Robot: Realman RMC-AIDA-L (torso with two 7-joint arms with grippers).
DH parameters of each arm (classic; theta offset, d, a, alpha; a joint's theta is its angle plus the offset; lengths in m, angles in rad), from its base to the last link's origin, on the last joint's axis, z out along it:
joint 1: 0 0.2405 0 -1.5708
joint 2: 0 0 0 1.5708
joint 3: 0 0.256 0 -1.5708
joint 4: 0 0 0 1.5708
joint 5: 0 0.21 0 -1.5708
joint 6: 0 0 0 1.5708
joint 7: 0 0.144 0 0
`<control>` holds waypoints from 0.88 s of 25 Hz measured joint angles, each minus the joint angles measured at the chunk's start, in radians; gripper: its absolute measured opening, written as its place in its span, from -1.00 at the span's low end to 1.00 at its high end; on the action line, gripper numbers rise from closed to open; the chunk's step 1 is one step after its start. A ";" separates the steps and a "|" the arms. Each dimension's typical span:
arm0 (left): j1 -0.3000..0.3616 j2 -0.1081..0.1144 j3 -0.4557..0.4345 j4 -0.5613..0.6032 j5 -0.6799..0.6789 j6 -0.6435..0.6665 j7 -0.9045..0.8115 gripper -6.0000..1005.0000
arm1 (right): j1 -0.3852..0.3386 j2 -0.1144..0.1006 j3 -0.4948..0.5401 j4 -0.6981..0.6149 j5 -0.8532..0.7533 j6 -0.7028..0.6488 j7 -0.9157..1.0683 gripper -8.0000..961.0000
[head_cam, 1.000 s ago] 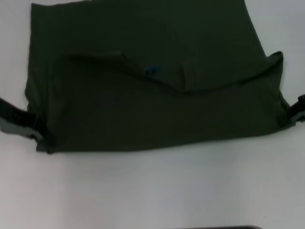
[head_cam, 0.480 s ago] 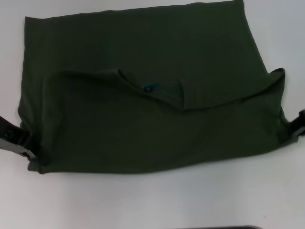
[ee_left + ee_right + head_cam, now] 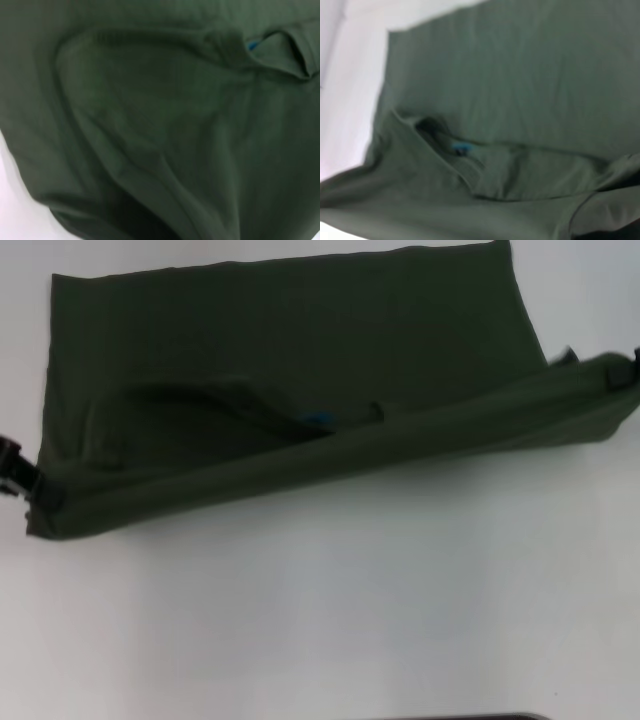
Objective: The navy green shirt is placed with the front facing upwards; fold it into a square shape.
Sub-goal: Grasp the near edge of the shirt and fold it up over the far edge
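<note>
The shirt (image 3: 300, 370) lies across the white table (image 3: 330, 610), its long axis running from 9 to 3 o'clock, the near edge raised as a taut band tilted up toward 3 o'clock. A blue neck label (image 3: 318, 420) shows at the collar; no writing on it can be read. The left gripper (image 3: 14, 472) holds the band's 9 o'clock end, the right gripper (image 3: 630, 368) its 3 o'clock end; jaws pinching cloth, by the tension.

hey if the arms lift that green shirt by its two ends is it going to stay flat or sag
Probably sag: the navy green shirt is taut only between the left gripper and the right gripper. It looks soft and creased around the collar. It seems light and unlikely to slide unaided.
</note>
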 joint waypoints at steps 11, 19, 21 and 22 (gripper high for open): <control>-0.033 0.028 -0.119 0.015 -0.136 -0.055 0.006 -0.91 | -0.007 -0.011 0.037 0.011 0.047 0.020 0.007 -0.88; -0.037 0.033 -0.159 -0.001 -0.161 -0.102 0.002 -0.91 | -0.022 -0.022 0.083 0.015 0.050 0.032 0.011 -0.88; -0.034 0.031 -0.155 -0.010 -0.158 -0.108 0.004 -0.91 | -0.024 -0.019 0.076 0.031 0.044 0.035 0.009 -0.88; -0.031 0.028 -0.153 -0.021 -0.157 -0.119 0.005 -0.91 | -0.025 -0.019 0.075 0.040 0.043 0.041 0.007 -0.88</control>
